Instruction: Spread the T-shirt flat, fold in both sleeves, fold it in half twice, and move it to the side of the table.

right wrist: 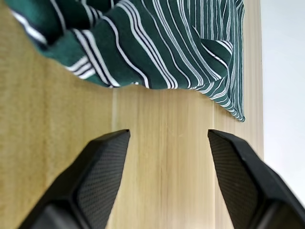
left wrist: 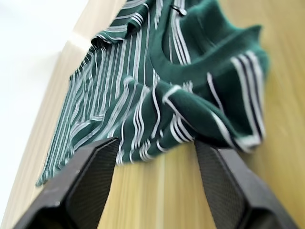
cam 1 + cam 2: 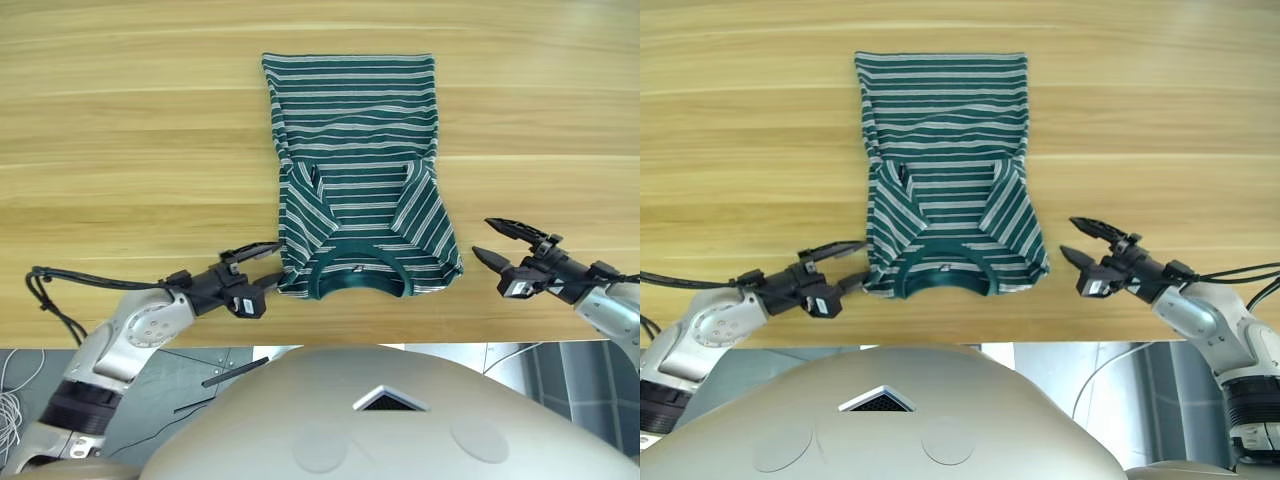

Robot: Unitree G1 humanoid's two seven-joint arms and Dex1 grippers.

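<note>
Left gripper [image 3: 274, 262] gapes wide at the T-shirt's [image 3: 355, 180] near shoulder corner, perhaps touching cloth. Right gripper [image 3: 482, 237] is open and empty just beside the other corner. The shirt lies mid-surface [image 3: 120, 150], collar nearest, sleeves folded in. The first half-fold is due: pinch both corners and carry them to the far hem.

A pale wooden table [image 3: 120, 120] with long grain bands spans the view under soft, even light. Past its near edge lies a grey floor [image 3: 560, 385], with white cables [image 3: 8, 405] at the left.
</note>
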